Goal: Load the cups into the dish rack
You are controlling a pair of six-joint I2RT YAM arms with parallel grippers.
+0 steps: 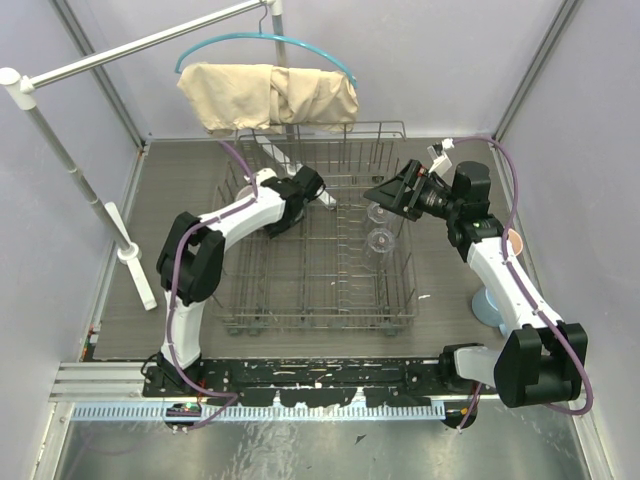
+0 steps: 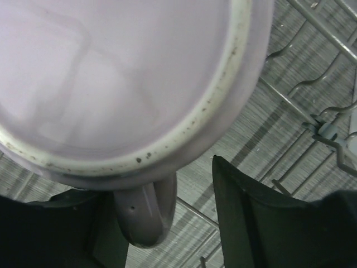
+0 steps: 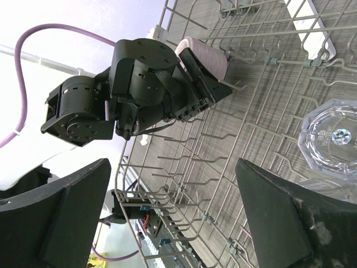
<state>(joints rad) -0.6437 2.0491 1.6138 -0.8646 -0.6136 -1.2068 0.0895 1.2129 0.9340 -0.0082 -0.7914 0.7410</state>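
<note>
I have the left gripper point(image 1: 316, 189) at the back of the dish rack point(image 1: 300, 318), fingers parted around the mauve mug's point(image 2: 111, 84) handle, one finger clear of it. My right gripper point(image 3: 173, 167) hangs wide open and empty above the rack's right side, near two glass tumblers point(image 1: 379, 226).

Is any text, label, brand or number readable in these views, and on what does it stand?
No text can be read in any view.
Mauve-pink mug: plain, only dark specks on its pale ring.
Clear glass tumbler: a small shiny sticker on its base, no readable text.
Dish rack: no label shows.
Beige cloth on the hanger: no print or tag visible.
</note>
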